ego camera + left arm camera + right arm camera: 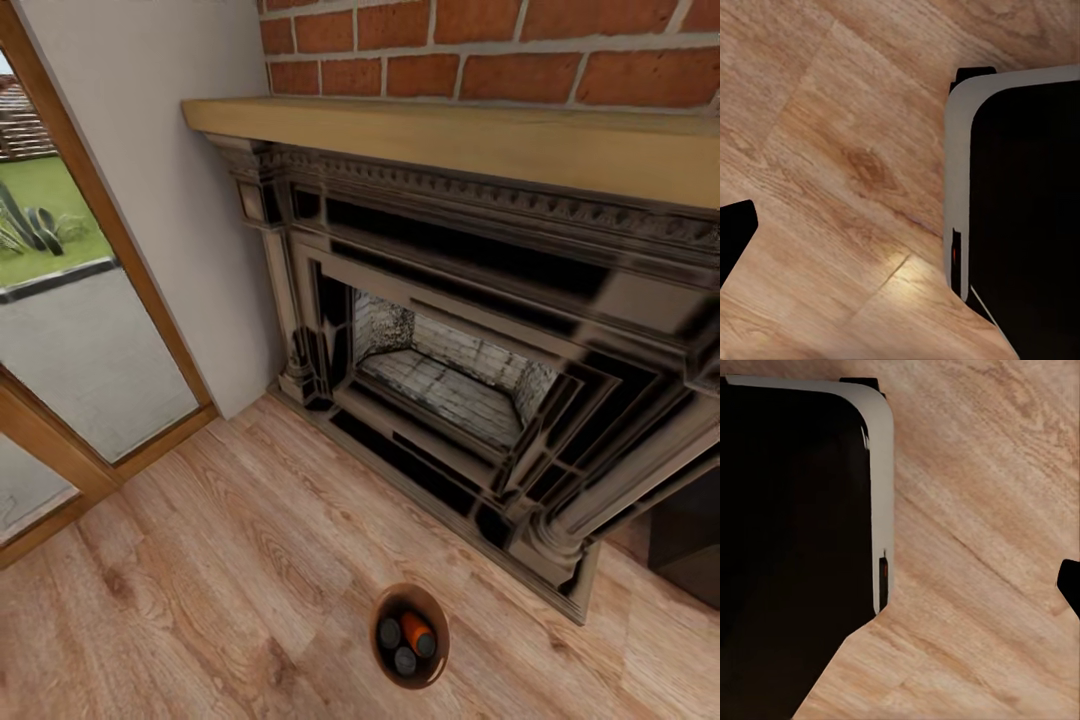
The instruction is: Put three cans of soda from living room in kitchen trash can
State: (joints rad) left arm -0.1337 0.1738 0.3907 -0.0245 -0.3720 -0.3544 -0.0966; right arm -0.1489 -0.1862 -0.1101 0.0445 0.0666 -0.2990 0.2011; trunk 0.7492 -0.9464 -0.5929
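Copper bin holding three cans stands on floor near the fireplace; gripper states cannot be told.

A pail stands on the plank floor before the fireplace, three cans inside it; glass doors stand at left, the mantel above.

the fireplace runs off the right edge of the head view, and its mantel shelf is cut there too. the glass door is clipped at the left edge. inside the tash can, the three can of soda overlap, their sides mostly hidden by the rim.
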